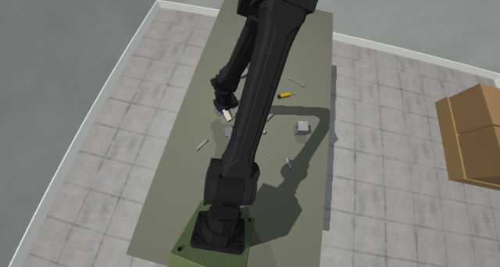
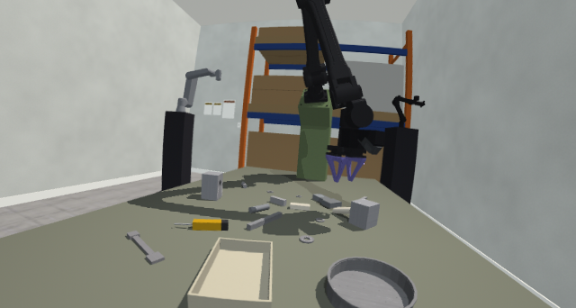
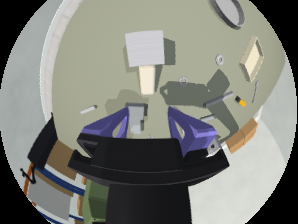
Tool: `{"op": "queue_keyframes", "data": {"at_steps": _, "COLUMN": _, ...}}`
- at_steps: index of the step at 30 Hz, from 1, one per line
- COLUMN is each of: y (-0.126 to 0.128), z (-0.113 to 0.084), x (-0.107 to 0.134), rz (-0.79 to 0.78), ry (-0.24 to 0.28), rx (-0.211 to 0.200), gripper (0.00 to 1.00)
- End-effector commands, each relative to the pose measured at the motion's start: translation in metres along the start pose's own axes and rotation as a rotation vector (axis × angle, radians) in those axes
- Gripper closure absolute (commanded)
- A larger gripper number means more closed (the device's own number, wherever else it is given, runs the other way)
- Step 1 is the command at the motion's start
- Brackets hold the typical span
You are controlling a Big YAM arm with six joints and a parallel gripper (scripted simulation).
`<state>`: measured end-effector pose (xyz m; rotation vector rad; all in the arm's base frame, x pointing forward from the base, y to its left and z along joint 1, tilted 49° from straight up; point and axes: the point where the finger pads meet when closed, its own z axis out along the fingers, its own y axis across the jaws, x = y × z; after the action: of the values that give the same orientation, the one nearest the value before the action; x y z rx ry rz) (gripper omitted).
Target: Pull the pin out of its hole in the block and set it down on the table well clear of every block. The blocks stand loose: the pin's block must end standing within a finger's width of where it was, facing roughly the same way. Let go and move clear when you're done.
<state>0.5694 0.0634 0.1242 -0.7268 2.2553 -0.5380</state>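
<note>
Because the cream pin [image 1: 227, 115] [image 2: 341, 210] [image 3: 147, 80] likely still sits in its loose block [image 2: 364, 213] [image 3: 145, 48], jutting towards the base end near one long edge of the worktop [image 1: 172, 181] [image 2: 90, 254] [image 3: 95, 60], the gripper [image 1: 226, 112] [image 2: 344, 180] [image 3: 148, 110] hovers, fingers apart and holding nothing, presumably for alignment.

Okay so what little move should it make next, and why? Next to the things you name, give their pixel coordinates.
Probably lower the open end effector [image 2: 346, 180] [image 3: 148, 110] toward the cream pin [image 2: 341, 210] [image 3: 147, 80]: it hangs above the table, and the pin still sticks out of its block [image 2: 364, 213] [image 3: 145, 48], ungripped.
</note>
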Motion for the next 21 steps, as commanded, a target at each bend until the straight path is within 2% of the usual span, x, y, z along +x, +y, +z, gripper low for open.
{"op": "queue_keyframes", "data": {"at_steps": 1, "y": -0.002, "z": 0.005, "x": 0.005, "rz": 0.015, "ry": 0.007, "rx": 0.001, "gripper": 0.40}}
{"op": "queue_keyframes", "data": {"at_steps": 21, "y": 0.005, "z": -0.015, "x": -0.017, "rz": -0.005, "ry": -0.039, "rx": -0.002, "gripper": 0.40}}
